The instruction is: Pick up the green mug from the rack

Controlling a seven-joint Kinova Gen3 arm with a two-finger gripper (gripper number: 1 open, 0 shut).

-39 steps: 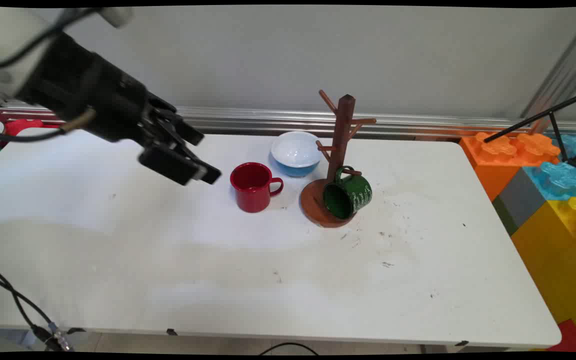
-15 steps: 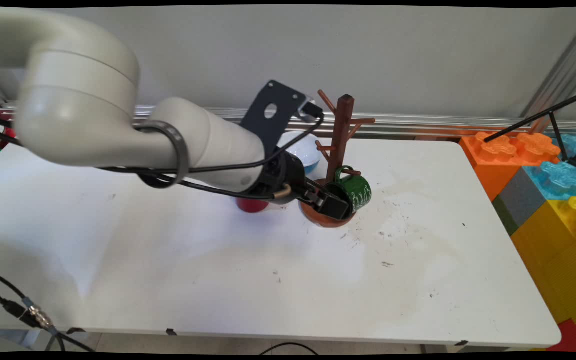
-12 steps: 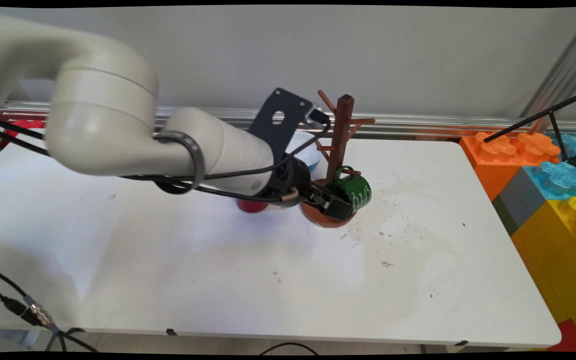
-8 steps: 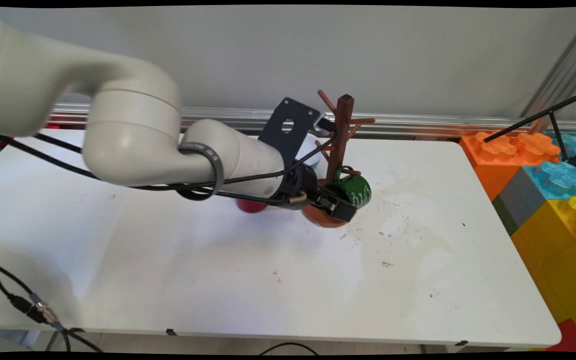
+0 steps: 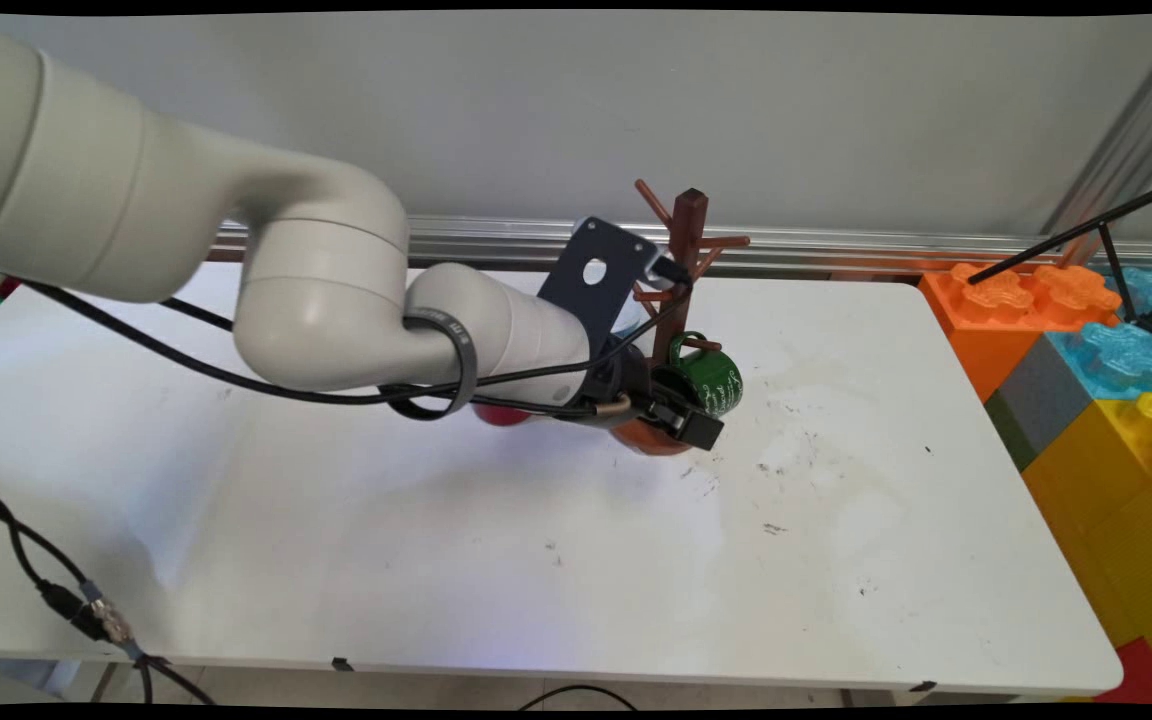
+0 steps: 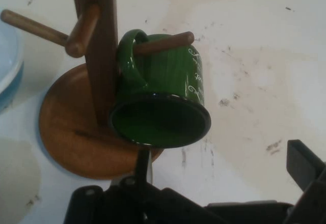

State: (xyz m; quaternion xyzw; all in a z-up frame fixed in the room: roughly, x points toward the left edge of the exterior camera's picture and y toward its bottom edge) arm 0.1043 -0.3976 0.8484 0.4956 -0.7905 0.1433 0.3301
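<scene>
A green enamel mug (image 5: 711, 378) hangs by its handle on a low peg of the brown wooden mug tree (image 5: 686, 250), mouth tilted toward me. My gripper (image 5: 684, 412) is open and right at the mug's mouth, over the tree's round base (image 6: 71, 132). In the hand view, the green mug (image 6: 163, 112) fills the middle. My gripper (image 6: 224, 168) straddles its lower right rim. One of its fingers (image 6: 144, 160) reaches the rim's lower edge and the other stands off to the right, clear of the mug wall.
A red mug (image 5: 501, 412) stands just left of the tree, mostly hidden by my arm. A white and blue bowl (image 6: 7, 71) sits behind it. Big toy bricks (image 5: 1086, 380) and a black tripod leg (image 5: 1076, 235) crowd the white table's (image 5: 436, 520) right end.
From high at the left, beside the red mug, my gripper has come down and rightward to the green mug's mouth. Over the last second it crept further right. The mug has not moved.
</scene>
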